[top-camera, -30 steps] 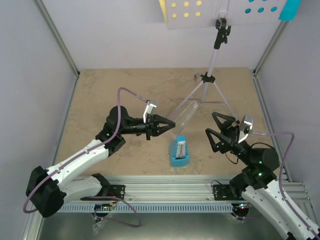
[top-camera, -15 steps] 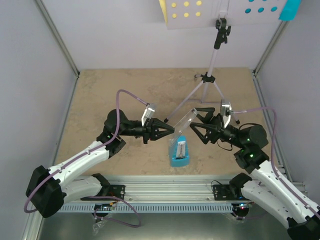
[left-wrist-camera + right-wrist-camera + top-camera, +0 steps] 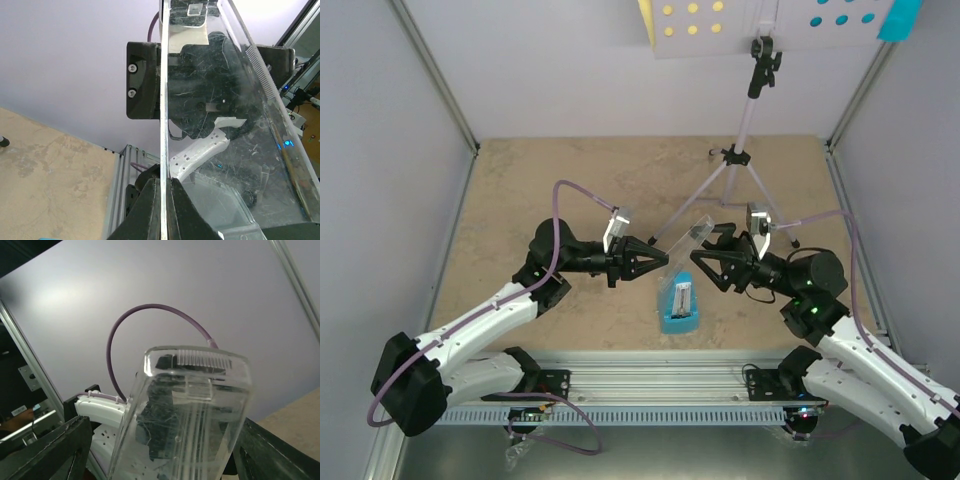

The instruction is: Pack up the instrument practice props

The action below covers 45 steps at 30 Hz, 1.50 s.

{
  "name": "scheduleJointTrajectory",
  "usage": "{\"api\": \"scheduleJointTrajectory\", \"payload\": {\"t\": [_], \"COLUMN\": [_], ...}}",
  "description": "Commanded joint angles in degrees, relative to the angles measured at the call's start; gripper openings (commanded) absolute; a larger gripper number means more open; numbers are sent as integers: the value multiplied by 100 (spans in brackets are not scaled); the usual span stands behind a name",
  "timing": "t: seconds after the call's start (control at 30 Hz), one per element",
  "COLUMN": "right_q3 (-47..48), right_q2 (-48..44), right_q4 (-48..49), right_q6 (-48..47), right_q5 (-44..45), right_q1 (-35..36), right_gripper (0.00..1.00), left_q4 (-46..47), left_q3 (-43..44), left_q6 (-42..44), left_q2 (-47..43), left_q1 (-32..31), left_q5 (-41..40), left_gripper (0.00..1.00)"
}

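The step in hand looks like handling the metronome's clear cover, to pack the metronome up. The left hand (image 3: 662, 258) is pinched fully closed on one thin edge of a clear plastic cover (image 3: 688, 240) and holds it tilted in the air above the counter (image 3: 570, 180). The right hand (image 3: 705, 268) has its fingers spread wide on either side of the cover's other end. The right wrist view shows a gap on at least one side, so it straddles the cover without clamping it. No prop appears to be packed. The small blue metronome (image 3: 680, 306) stands on the counter just below the two hands. The lilac music stand (image 3: 745, 130) is upright on its tripod at the back, well apart from them. Its holed desk carries the yellow sheet (image 3: 645, 20) at its left end and the cyan sheet (image 3: 900, 20) at its right. The next move probably calls for the right hand to close squarely on the cover's free end, near the ribbed clasp seen in its wrist view. The left hand could then let go, passing the cover to the right hand. Counted, there are one cover, one metronome, one stand, two sheets and two hands.
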Motion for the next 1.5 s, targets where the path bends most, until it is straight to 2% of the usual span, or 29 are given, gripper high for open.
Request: {"api": "scheduleJointTrajectory", "payload": {"t": [0.0,0.43,0.6,0.63,0.77,0.83,0.87,0.93,1.1,1.17,1.27,1.47], "right_q3": [-14,-112,-190,-190,-96,-4,48,170,416,459,397,32], "right_q2": [-36,38,2,-22,-265,-462,-572,-794,-1364,-1529,-1741,-2076], "right_q4": [260,359,378,318,-352,-1063,-1367,-2060,-3593,-4056,-4547,-4779], "right_q6": [50,83,23,-38,-596,-1003,-1190,-1579,-2387,-2605,-2838,-3020], "right_q5": [166,421,496,528,873,1182,1353,1666,2529,2856,3370,3819], "right_q1": [134,269,268,269,273,268,268,268,269,269,268,268], "right_gripper": [75,52,50,50,50,50,50,50,50,49,49,49], "left_q4": [130,69,-44,-122,-535,-897,-1098,-1555,-2393,-2919,-3602,-3878], "left_q3": [-51,-51,-22,-12,69,133,161,254,510,671,878,948], "left_q6": [123,188,250,292,545,751,868,1133,1752,2318,3082,3505], "left_q2": [-105,-157,-149,-156,-211,-261,-285,-315,-236,-152,91,687], "left_q1": [26,26,26,26,26,26,26,26,-59,-229,-535,-958], "left_q5": [-19,-59,-106,-156,-420,-672,-880,-1297,-1777,-1976,-2404,-2491], "left_gripper": [0,0,0,10,69,87,93,97,98,99,99,98]}}
